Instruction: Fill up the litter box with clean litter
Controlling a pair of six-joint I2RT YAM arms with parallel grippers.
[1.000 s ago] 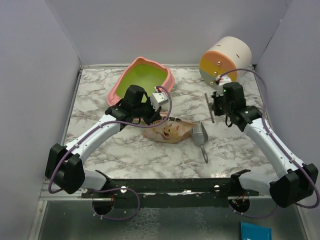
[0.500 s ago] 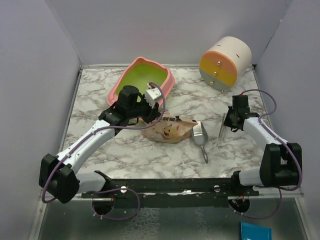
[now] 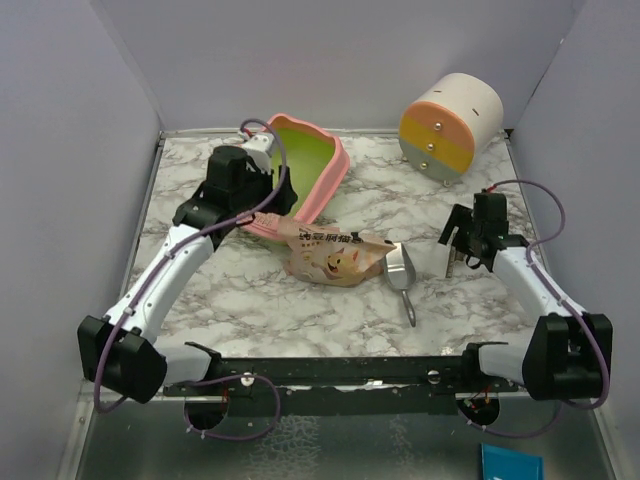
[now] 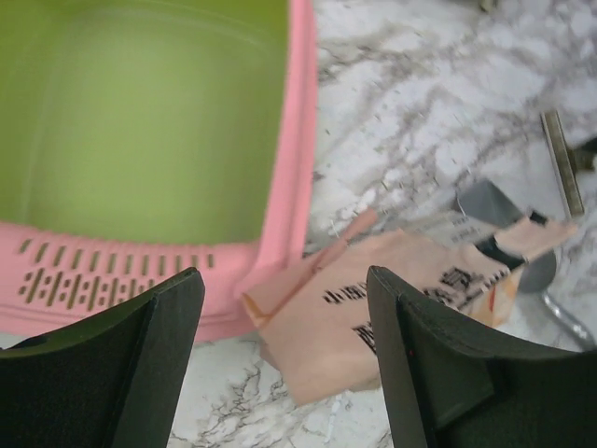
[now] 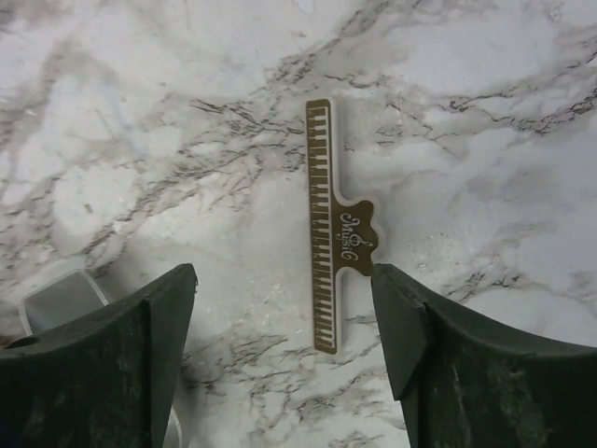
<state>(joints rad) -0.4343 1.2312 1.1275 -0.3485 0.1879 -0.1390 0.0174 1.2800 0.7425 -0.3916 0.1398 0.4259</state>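
Plain pale grey-lilac walls (image 3: 330,60) on three sides; white grey-veined marble tabletop (image 3: 260,300); lighting apparently even.

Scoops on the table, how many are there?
1: the grey metal scoop lies right of the cat pouch, handle pointing toward the near edge. Another could hide under the pouch.

Marble table (image 3: 260,300), litter box (image 3: 337,166), pouch (image 3: 335,256), scoop (image 3: 401,270), cabinet (image 3: 450,125)
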